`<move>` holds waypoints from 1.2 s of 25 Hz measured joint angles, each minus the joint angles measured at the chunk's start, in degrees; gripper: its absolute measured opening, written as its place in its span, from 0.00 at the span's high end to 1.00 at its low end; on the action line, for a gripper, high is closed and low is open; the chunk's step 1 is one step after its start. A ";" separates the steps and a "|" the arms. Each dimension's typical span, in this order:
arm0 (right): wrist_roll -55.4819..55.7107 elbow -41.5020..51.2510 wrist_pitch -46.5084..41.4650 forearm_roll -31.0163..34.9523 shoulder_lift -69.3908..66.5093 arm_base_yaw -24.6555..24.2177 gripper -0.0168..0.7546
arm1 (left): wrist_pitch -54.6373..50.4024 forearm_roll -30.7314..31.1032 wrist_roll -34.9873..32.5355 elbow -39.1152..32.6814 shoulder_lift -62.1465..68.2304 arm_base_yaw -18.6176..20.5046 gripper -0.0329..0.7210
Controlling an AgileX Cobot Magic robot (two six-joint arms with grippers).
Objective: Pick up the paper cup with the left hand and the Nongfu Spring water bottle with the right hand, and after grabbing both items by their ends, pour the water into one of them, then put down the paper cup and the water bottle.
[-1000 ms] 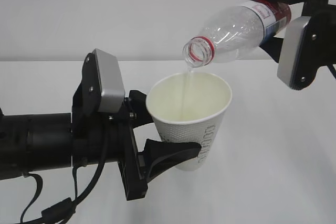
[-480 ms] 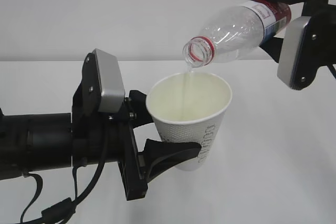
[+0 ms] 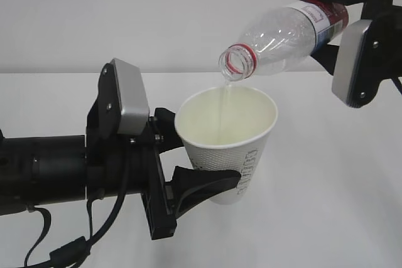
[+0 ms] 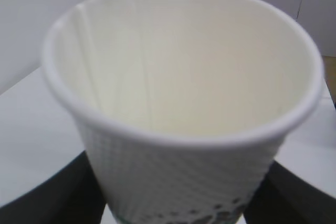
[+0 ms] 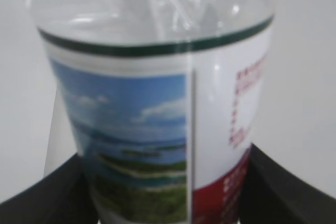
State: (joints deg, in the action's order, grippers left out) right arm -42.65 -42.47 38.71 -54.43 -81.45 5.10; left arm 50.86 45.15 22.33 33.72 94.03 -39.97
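My left gripper [image 3: 188, 155] is shut on the lower part of the white dimpled paper cup [image 3: 229, 145], which it holds upright above the table. Up close, the cup [image 4: 184, 129] fills the left wrist view, with a black finger [image 4: 68, 192] on each side. My right gripper [image 3: 333, 23] is shut on the labelled end of the Nongfu Spring water bottle [image 3: 282, 36], tilted mouth-down over the cup. A thin stream of water [image 3: 224, 101] falls from the red-ringed mouth into the cup. The bottle's landscape label [image 5: 152, 145] sits between the right fingers [image 5: 273, 187].
A white table [image 3: 326, 205] lies beneath both arms, with a plain pale wall [image 3: 125, 10] behind. The left arm's black body and cables [image 3: 56, 180] fill the lower left of the exterior view.
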 joint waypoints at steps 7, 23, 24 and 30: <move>0.00 0.00 0.00 0.00 0.00 0.00 0.33 | 0.10 0.00 0.00 0.00 0.00 0.00 0.27; -0.04 0.00 0.00 0.00 0.00 0.00 0.33 | 0.10 0.00 0.09 0.00 0.00 0.00 0.27; -0.14 0.00 0.00 0.00 0.00 0.00 0.33 | 0.10 0.00 0.09 0.00 0.00 0.00 0.27; -0.57 0.00 0.00 0.00 0.00 0.00 0.33 | 0.34 0.00 0.09 0.00 0.00 0.00 0.27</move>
State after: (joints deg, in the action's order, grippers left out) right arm -43.22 -42.47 38.71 -54.43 -81.45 5.10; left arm 51.20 45.15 22.43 33.72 94.03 -39.97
